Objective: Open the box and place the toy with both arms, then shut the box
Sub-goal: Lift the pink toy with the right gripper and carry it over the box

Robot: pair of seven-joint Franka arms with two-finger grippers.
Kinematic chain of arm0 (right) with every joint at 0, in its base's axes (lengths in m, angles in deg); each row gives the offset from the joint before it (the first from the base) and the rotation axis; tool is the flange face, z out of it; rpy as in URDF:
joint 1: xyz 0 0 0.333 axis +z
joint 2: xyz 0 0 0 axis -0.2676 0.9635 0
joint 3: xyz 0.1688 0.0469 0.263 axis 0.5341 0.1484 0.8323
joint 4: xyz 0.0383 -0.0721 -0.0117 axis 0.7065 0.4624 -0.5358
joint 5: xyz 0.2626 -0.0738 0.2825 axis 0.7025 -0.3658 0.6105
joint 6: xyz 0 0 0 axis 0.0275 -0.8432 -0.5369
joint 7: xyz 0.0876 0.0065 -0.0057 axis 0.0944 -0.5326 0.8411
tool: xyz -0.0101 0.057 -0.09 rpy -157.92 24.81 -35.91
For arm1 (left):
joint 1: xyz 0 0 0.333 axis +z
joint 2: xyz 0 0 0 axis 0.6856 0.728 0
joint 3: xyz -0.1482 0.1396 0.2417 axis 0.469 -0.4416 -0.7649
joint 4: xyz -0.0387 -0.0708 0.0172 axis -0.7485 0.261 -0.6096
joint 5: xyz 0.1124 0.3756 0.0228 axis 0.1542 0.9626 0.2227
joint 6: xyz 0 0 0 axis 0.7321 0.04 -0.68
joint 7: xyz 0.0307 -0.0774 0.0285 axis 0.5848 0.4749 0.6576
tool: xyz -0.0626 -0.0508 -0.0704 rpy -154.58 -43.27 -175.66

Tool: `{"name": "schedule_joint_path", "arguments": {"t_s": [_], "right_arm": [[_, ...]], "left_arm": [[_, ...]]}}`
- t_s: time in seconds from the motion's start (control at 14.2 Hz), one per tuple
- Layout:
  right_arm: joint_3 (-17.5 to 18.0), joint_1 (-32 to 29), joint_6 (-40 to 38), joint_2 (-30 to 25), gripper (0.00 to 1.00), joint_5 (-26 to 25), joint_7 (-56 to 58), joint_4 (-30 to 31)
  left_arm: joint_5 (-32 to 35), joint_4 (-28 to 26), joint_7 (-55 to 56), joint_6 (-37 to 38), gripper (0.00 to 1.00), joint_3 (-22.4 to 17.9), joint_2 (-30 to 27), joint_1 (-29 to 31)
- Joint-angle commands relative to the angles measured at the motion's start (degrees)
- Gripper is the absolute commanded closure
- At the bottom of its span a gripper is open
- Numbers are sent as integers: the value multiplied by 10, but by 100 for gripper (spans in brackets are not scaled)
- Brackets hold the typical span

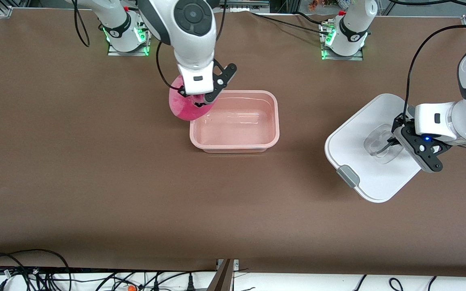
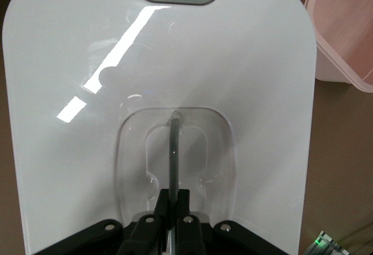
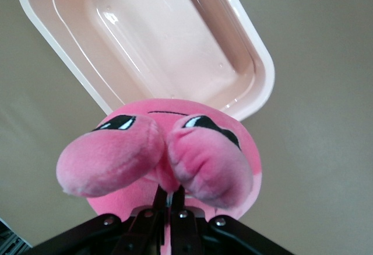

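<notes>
Right gripper [image 1: 198, 98]: clamped on the toy [image 1: 184, 103], fingers pinched together into the plush; held over the tub corner toward the right arm's end of the table.
Left gripper [image 1: 392, 142]: fingers together on the clear handle [image 1: 380, 144] of the lid [image 1: 368, 147], pinching its thin bar in the recess.
Box [image 1: 235, 120]: open, nothing inside, standing mid-table; rim unobstructed except at the corner the toy overhangs.
Toy position: mostly outside the rim, overlapping only that corner; the right wrist view shows its face and two rounded lobes turned toward the tub's opening.
Lid position: held up in the air toward the left arm's end, well apart from the box; one grey clip [image 1: 347, 176] on the edge nearer the front camera.
Open room: bare brown table [image 1: 95, 169] all around box and lid; wide gap between them.
</notes>
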Motion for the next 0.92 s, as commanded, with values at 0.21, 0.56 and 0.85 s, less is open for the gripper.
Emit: {"name": "schedule_joint_path", "arguments": {"t_s": [0.21,0.56,0.85], "right_arm": [[-8,35,-19,82,100,-24,-1,-101],[-8,45,-14,115,100,-54,7,-126],[-7,50,-4,137,100,-54,7,-148]], "left_arm": [[-23,6,-27,9,100,3,0,7],[-23,7,-26,9,100,3,0,7],[-23,7,-27,9,100,3,0,7]]}}
